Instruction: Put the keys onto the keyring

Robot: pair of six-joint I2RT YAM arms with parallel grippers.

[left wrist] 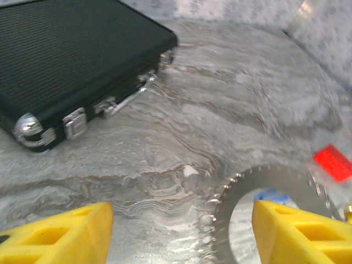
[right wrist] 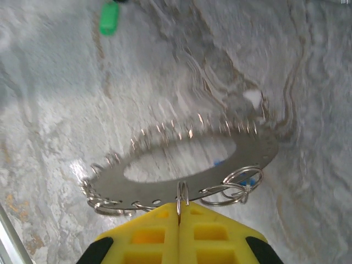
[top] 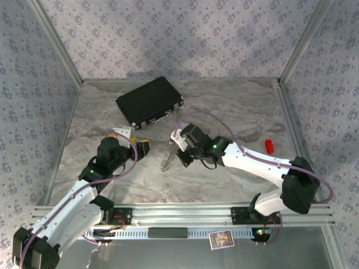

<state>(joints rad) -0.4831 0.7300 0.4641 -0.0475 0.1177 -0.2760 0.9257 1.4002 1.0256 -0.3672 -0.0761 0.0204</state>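
Right wrist: the right pincer [right wrist: 179, 214] is closed tight on a small wire ring on the rim of the keyring [right wrist: 250, 149]. The left pincer [left wrist: 181, 212] stands partly open, empty.

— What do you see around you?
— Pale floral-print walls [top: 168, 33] on three sides, aluminium posts [top: 55, 40] in the upper corners.
— And below you?
— A grey marbled worktop [top: 235, 106], softly lit.
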